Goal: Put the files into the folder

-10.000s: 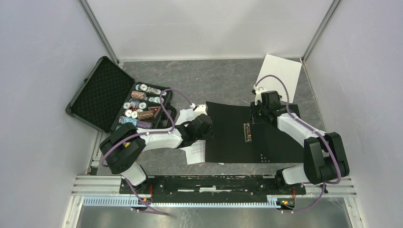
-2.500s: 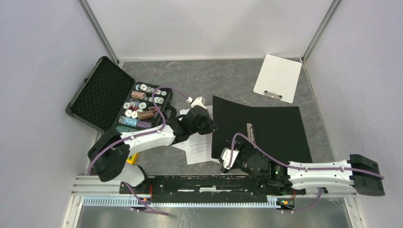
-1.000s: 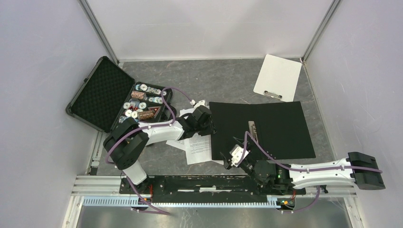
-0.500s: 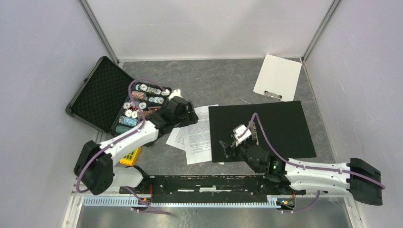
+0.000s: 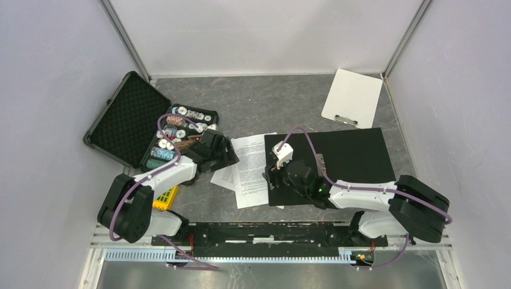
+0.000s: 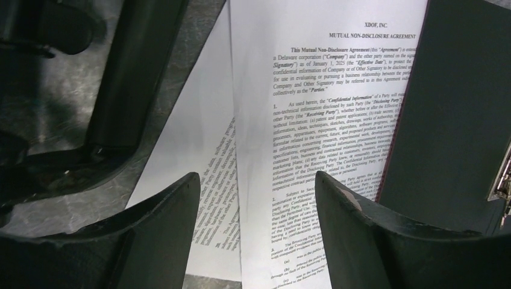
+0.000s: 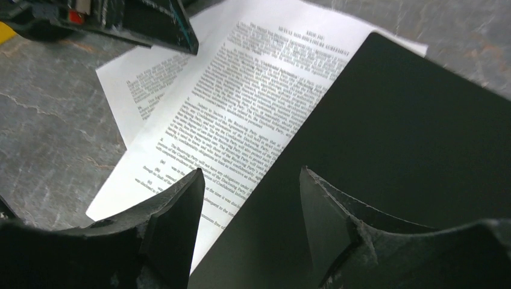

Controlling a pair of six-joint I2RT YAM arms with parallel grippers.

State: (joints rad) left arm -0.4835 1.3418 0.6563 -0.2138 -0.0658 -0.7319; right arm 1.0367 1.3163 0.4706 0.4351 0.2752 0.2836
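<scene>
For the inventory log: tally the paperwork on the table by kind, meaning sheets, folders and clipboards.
Printed sheets: 2 showing
Folder: 1
Clipboard: 1
Total: 4

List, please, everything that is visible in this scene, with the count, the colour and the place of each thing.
files: at least two sheets, white with black print, middle of the table, right edge under the folder
folder: one, open, black inside, right of the files
clipboard: one, white, far right corner
case: one, black, open, far left
chips: many, mixed colours, inside the case
yellow object: one, near left; too small to identify
table: one, grey marbled
left gripper: open, over the files
right gripper: open, over the folder's left edge
</scene>
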